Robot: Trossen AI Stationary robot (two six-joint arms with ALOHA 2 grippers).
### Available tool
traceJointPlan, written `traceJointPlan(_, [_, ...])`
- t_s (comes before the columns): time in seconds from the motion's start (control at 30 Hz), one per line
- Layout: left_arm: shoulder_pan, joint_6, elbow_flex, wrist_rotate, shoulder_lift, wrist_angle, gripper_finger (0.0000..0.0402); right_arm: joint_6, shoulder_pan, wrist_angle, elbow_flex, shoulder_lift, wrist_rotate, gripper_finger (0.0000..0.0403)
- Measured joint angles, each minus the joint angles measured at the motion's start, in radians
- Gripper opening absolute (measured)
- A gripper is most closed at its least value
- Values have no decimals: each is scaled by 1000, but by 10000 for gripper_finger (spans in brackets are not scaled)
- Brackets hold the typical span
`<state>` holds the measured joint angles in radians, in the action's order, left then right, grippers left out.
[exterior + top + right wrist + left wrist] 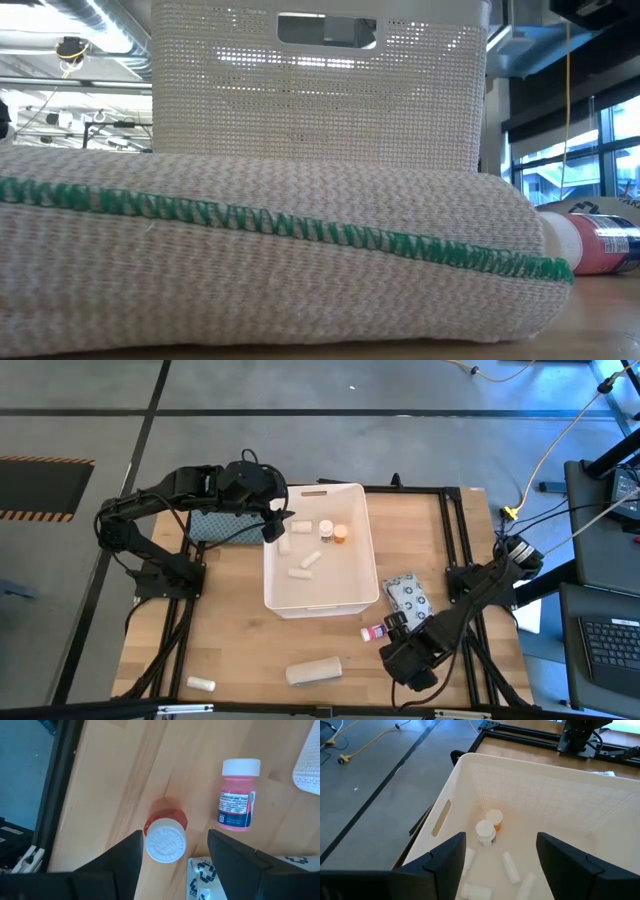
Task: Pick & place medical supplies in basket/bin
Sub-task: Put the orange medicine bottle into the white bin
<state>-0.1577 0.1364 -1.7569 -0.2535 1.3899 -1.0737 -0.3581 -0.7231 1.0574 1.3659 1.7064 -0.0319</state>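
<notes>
Currently the left tool (pixel 497 865) hangs over the white bin (pixel 352 530), fingers spread wide and holding nothing; inside the bin lie white rolls (pixel 510 868), a white-capped bottle (pixel 486 832) and an orange bottle (pixel 494 817). Right tool (pixel 172 857) sits low near the desk (pixel 240 650) edge, fingers parted above an upright orange bottle with a white cap (pixel 165 840) without clearly clamping it, a pink bottle (pixel 238 795) lying just beside and a patterned packet (pixel 410 596) nearby. A beige roll (pixel 314 672) and a small white roll (pixel 201 683) lie on the desk well apart from the bin.

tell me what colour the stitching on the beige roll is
Green, a zigzag line along the beige roll; clearest in the low view.
</notes>
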Motion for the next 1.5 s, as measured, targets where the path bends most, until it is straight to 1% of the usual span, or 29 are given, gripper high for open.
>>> traceJointPlan(0.33, [0,0,0,0,0,0,235,-1,0,33,0,3,33,223])
traceJointPlan(0.6, [0,0,0,0,0,0,235,0,0,23,0,12,33,223])
traceJointPlan(0.8, [0,0,0,0,0,0,235,-3,0,-61,-60,14,59,223])
traceJointPlan(0.9, [0,0,0,0,0,0,235,-31,0,-56,-80,14,60,221])
traceJointPlan(1.0, [0,0,0,0,0,0,235,-38,1,-57,-81,15,60,209])
traceJointPlan(1.23, [0,0,0,0,0,0,235,-56,1,-65,-81,15,60,163])
traceJointPlan(1.5, [0,0,0,0,0,0,235,-59,1,-62,-81,13,60,126])
